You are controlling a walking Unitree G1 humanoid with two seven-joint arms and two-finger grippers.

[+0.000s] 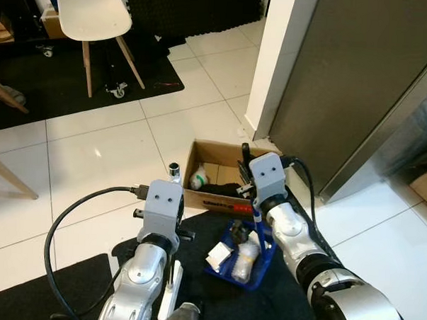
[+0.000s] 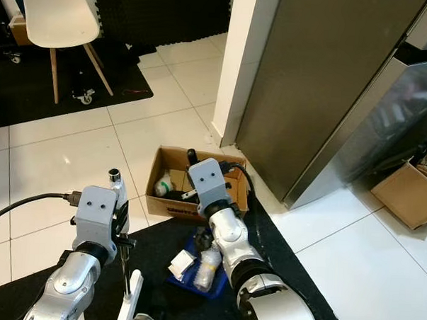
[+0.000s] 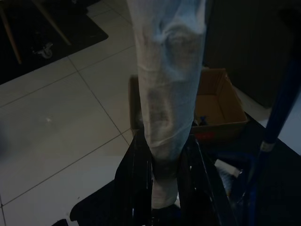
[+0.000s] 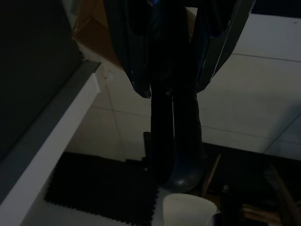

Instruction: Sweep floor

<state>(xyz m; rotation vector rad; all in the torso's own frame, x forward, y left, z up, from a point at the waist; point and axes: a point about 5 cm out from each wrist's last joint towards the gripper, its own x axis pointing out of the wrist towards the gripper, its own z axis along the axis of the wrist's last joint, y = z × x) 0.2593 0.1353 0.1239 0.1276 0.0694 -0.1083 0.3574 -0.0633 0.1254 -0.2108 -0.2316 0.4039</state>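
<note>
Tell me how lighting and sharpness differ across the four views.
Both eye views: bright and sharp, with glare on the white floor tiles. Left wrist view: dim, the white handle blurred from closeness. Right wrist view: darkest, the dark handle near-silhouette against lit tiles.

A white-handled broom point(image 3: 167, 94) is standing nearly upright between the left hand's point(image 3: 164, 188) black fingers. A blue dustpan point(image 1: 245, 257) holding crumpled white litter is resting on the black mat, its dark handle point(image 4: 174, 117) rising between the right hand's point(image 4: 171, 89) fingers.
</note>
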